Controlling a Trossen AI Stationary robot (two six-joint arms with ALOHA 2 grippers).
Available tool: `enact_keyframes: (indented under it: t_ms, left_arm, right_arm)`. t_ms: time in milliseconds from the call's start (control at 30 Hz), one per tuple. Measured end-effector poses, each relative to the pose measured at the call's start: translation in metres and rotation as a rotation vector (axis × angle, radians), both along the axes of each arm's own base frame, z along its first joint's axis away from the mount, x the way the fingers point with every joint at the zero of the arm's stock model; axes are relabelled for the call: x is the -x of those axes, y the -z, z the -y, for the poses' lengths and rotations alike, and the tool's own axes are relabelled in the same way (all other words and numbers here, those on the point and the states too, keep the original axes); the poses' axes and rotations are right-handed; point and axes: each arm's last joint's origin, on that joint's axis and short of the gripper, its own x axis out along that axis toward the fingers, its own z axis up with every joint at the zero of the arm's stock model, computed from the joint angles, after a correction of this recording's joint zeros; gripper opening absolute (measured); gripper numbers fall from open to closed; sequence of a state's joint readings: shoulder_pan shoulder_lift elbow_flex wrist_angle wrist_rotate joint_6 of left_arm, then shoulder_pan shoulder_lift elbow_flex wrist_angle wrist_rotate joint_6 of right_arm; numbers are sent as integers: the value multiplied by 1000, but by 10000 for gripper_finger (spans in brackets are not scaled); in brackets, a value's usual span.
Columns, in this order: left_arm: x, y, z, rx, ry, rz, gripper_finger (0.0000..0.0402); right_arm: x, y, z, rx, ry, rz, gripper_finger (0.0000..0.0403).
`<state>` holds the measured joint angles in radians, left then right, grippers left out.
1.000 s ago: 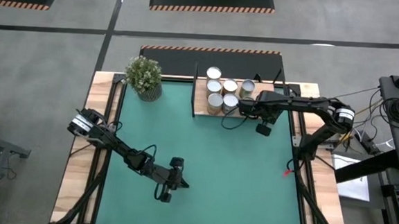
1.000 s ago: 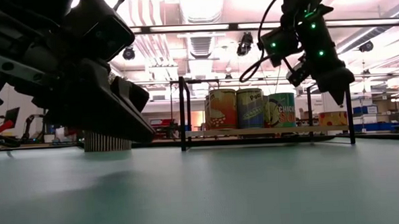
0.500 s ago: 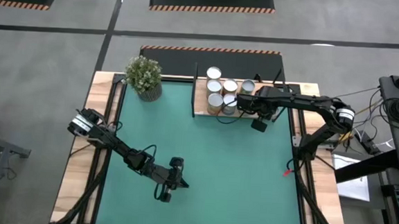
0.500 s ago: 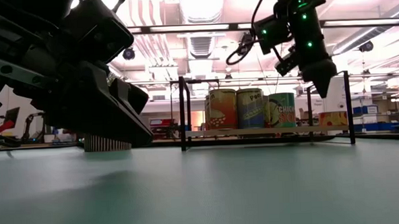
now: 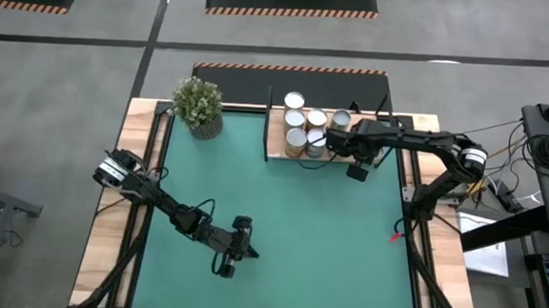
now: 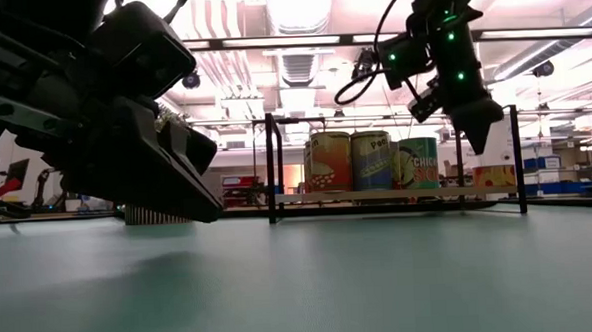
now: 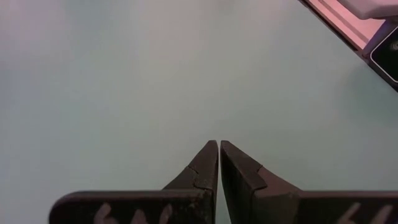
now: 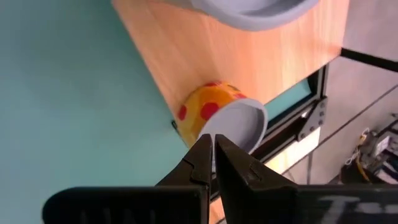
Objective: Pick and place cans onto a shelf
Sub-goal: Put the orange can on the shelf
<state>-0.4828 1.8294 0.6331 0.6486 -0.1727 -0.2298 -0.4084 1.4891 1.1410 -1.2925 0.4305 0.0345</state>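
Several cans [image 5: 307,127] with silvery tops stand upright on the light-wood shelf [image 5: 276,152] at the table's far side. Three of them show side by side in the low view [image 6: 374,161]. My right gripper [image 5: 337,144] is shut and points down just right of them, its tips [image 6: 474,140] above the shelf board [image 6: 397,194]. In the right wrist view a yellow can with red spots [image 8: 214,111] shows right behind the shut tips [image 8: 213,144], at the board's edge [image 8: 249,59]. My left gripper [image 5: 235,259] is shut and empty over the green mat's near part [image 7: 219,146].
A potted green plant [image 5: 198,106] stands at the mat's far left corner. The shelf's thin black posts [image 6: 272,167] rise at its ends. The green mat [image 5: 289,231] lies bare between the two arms. Cables run along the table's right side [image 5: 482,191].
My right gripper has gone toward the table's left edge, closer to the cans on the shelf, and has stayed shut. The cans have kept their places.
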Motion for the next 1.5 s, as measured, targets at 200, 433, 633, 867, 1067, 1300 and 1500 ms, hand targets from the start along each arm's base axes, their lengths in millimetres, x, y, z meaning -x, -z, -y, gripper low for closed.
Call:
enact_keyframes:
  t_ms: [200, 433, 633, 867, 1067, 1300, 1500]
  left_arm:
    - [0, 0, 0, 1, 0, 2, 0]
    - [0, 0, 0, 1, 0, 2, 0]
    - [0, 0, 0, 1, 0, 2, 0]
    - [0, 0, 0, 1, 0, 2, 0]
    - [0, 0, 0, 1, 0, 1, 0]
    - [0, 0, 0, 1, 0, 2, 0]
    - [0, 0, 0, 1, 0, 2, 0]
  right_arm:
    - [3, 9, 0, 25, -32, -35, 9]
    - [7, 18, -2, 15, -39, -56, 9]
    - [5, 22, 0, 27, -55, -27, 9]
    - [3, 25, 1, 36, -66, -7, 9]
    - [2, 25, 2, 42, -66, 5, 9]
    - [1, 16, 2, 37, -66, -5, 9]
    - [2, 11, 2, 56, -52, -22, 9]
